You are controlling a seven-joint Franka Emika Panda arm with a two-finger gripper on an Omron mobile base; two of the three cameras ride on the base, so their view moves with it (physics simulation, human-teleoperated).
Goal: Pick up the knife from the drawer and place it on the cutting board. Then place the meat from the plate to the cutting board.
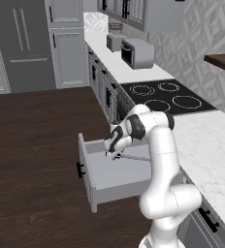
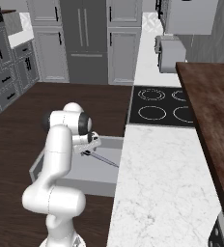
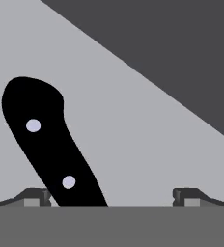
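The drawer [image 1: 92,186] stands pulled out from under the counter, its light-grey floor bare around the knife. The knife lies inside it, its silver blade [image 1: 136,158] pointing toward the counter and also seen as a blade [image 2: 106,161] from the right. My gripper [image 1: 113,154] hangs low inside the drawer, right over the knife's handle. In the hand view the black handle [image 3: 46,144] with two pale rivets fills the left side, close to the left fingertip [image 3: 36,195]. The gripper [image 3: 113,197] is open, and nothing is held. The cutting board, the meat and the plate are out of view.
A white marble counter [image 1: 206,150] runs along the right, with a black stovetop [image 1: 168,97] beyond it. A toaster oven [image 1: 138,52] stands further back. A dark wooden shelf [image 2: 210,111] overhangs the counter. Dark floor [image 1: 32,145] lies open to the left of the drawer.
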